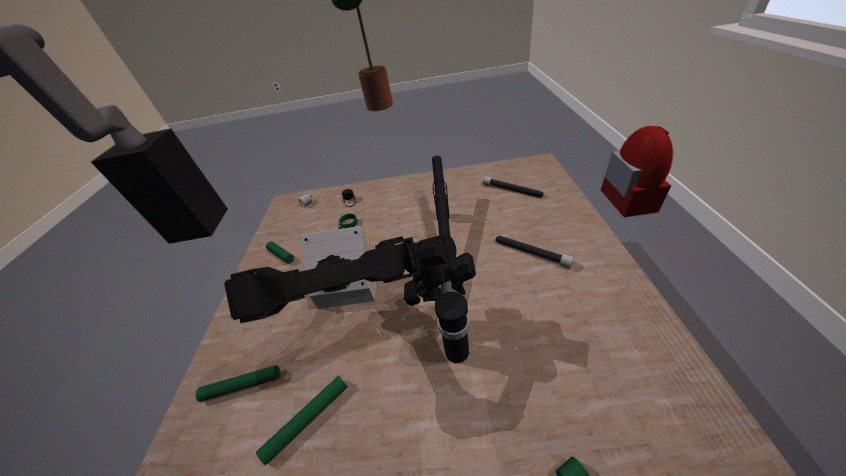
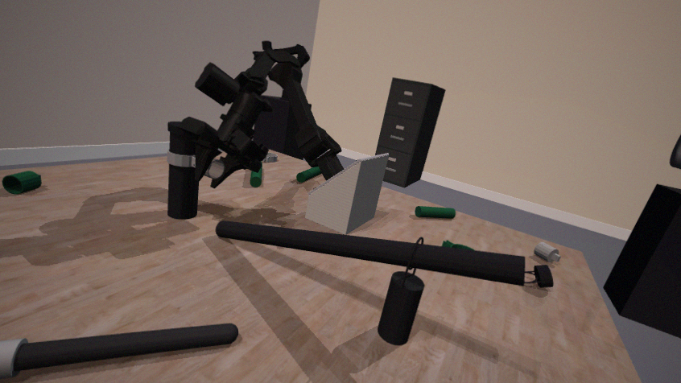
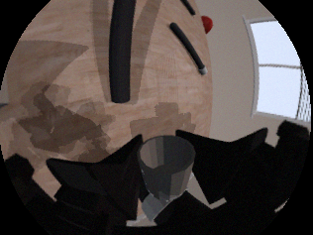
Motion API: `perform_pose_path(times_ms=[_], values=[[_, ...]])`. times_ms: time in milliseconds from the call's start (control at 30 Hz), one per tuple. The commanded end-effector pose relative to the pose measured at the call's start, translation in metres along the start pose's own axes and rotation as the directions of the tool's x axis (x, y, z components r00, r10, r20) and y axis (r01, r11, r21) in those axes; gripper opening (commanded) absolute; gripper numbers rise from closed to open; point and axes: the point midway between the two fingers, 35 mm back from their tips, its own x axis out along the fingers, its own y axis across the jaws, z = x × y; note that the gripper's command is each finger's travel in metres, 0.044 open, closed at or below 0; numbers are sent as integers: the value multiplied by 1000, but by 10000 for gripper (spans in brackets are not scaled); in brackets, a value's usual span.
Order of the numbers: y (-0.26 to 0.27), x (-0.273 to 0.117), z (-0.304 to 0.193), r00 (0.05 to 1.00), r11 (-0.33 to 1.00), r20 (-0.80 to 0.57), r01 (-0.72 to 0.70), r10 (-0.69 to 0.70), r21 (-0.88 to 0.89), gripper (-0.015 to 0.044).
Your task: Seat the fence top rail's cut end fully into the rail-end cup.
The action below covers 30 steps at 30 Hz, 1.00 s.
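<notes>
The big black post (image 1: 456, 350) (image 2: 182, 197) stands upright. Its silver brace band (image 1: 454, 334) (image 2: 179, 159) is up near the post cap. The grey rail-end cup (image 2: 216, 169) (image 3: 166, 170) hangs on the band's side, its mouth toward the rail. My gripper (image 1: 442, 281) (image 2: 206, 182) (image 3: 159, 136) is slightly open around the cup, one finger on each side; any remaining contact is hard to see. The black top rail (image 1: 438, 204) (image 2: 333, 244) (image 3: 122, 54) passes through the wire loop (image 2: 410, 261) above the short post (image 2: 399, 309). Its near end is apart from the cup and my fingers.
A white sloped box (image 1: 337, 242) (image 2: 367, 197) stands under the arm. Two black tubes with pale ends (image 1: 532, 251) (image 1: 513, 187) lie to the right. Green tubes (image 1: 301, 420) (image 1: 236, 384) lie at front left. A green ring (image 1: 347, 227) and small caps lie at the back.
</notes>
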Motion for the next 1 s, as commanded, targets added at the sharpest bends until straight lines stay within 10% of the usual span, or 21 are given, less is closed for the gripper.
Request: perform_pose_path(times_ms=[0,200,667,967], values=[[-1,-1,1,1000,1000,1,-1,1,1,289],[-7,-10,13,1000,1000,5,-5,5,4,440],[-18,-31,39,1000,1000,7,-1,1,14,440],[-39,-60,85,998,842,61,-42,11,538,440]])
